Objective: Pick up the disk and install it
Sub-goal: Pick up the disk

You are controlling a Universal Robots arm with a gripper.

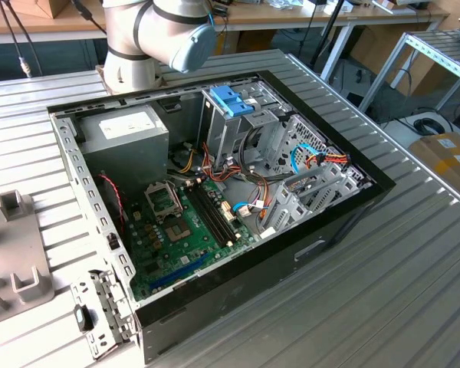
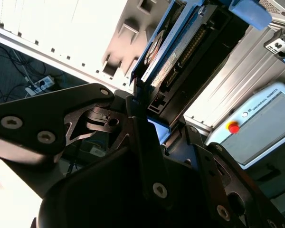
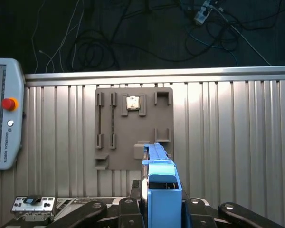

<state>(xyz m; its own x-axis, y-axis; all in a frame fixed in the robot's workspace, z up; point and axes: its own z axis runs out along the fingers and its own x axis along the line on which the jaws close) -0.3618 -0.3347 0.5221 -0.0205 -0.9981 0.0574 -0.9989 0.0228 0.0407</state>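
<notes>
In both wrist views the disk is clamped edge-on between my black fingers. Its dark body and connector edge point(image 2: 187, 50) sit beside the light-blue carrier rail point(image 3: 161, 190). My gripper point(image 3: 161, 211) is shut on it and held above the ribbed metal table, over a grey fixture plate point(image 3: 133, 137). The second wrist view shows the gripper point(image 2: 152, 118) from behind one finger point(image 2: 138, 107). In the exterior view the open computer case point(image 1: 215, 199) lies on the table, with a silver drive cage and its deeper-blue latch point(image 1: 231, 100) at the far side.
The arm's base and elbow point(image 1: 153, 38) stand behind the case. A teach pendant point(image 3: 2, 114) lies on the table. A small metal bracket point(image 1: 100, 314) lies beside the case's near corner. The grey fixture plate point(image 1: 15, 253) is at the exterior view's left. Cables hang beyond the table edge point(image 3: 156, 73).
</notes>
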